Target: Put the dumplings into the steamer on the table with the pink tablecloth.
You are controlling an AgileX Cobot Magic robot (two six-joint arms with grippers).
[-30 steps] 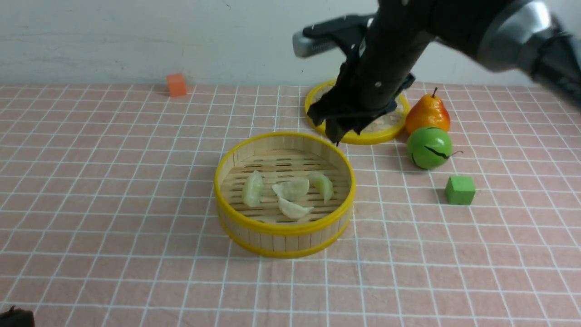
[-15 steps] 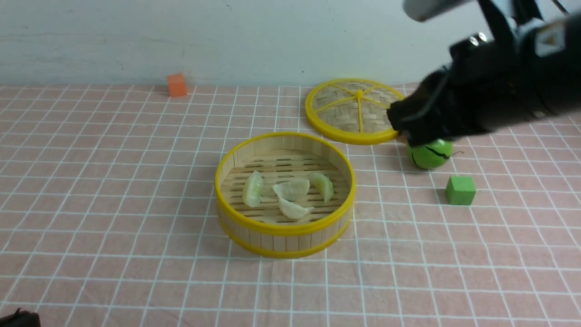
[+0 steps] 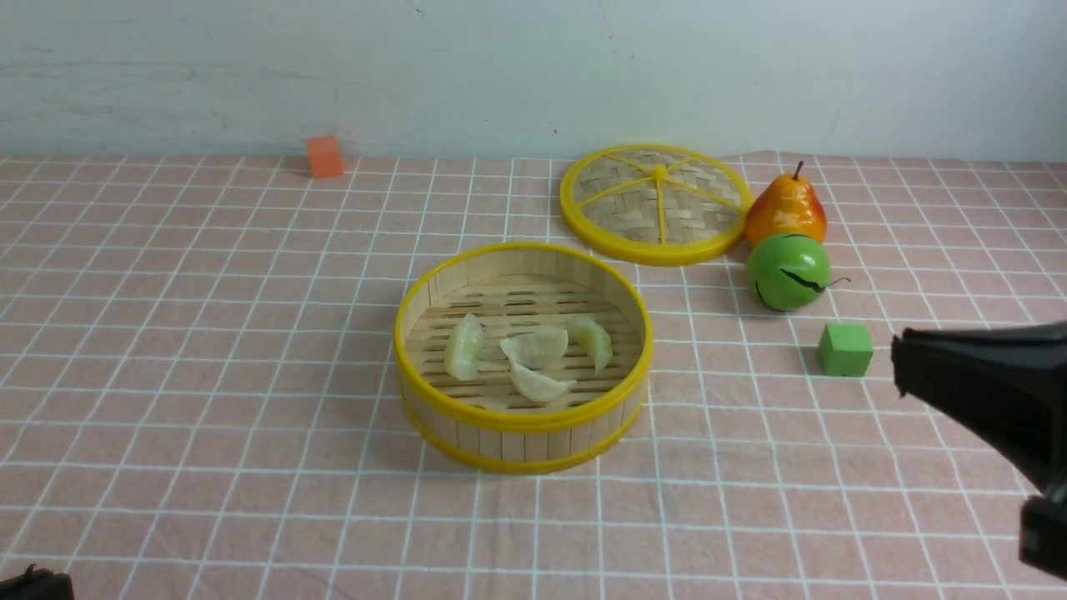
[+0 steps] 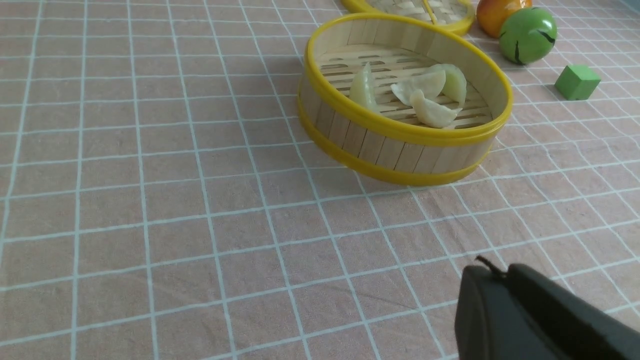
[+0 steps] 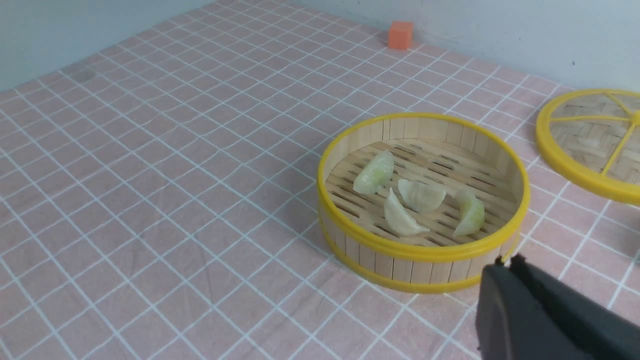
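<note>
Front view: four dumplings point(image 3: 533, 354) sit on the slatted floor of the steamer point(image 3: 523, 421), mid-desk point(image 3: 208, 375) on the pink tablecloth point(image 3: 167, 467). One second ago the right arm hung over the woven lid point(image 3: 654, 204) at 1 o'clock of the steamer; half a second ago it had swung out past the green ball point(image 3: 788, 272). Now it is pulled back to the frame edge, with only the right tool point(image 3: 984, 400) body showing at 3–4 o'clock, well apart from the steamer. The dumplings have not shifted across the three frames. The pear point(image 3: 785, 208), green cube point(image 3: 845, 349) and orange cube point(image 3: 323, 156) are also unmoved. The left tool point(image 3: 29, 581) is barely in frame at 7 o'clock.

Left wrist view: steamer point(image 4: 400, 145) with dumplings point(image 4: 415, 92) inside, none on the cloth. The left tool point(image 4: 540, 315) appears as a dark block, and whether it is open or closed cannot be told. It holds nothing visible.

Right wrist view: same four dumplings point(image 5: 415, 200) in the steamer point(image 5: 420, 260), lid point(image 5: 595, 145) flat beside it. The right tool point(image 5: 545, 320) shows only as a dark edge, so its jaw state cannot be told; it carries no load.

Judgement: loading looks complete, and the retreat reads as a return to rest. Nothing is left to pick.
</note>
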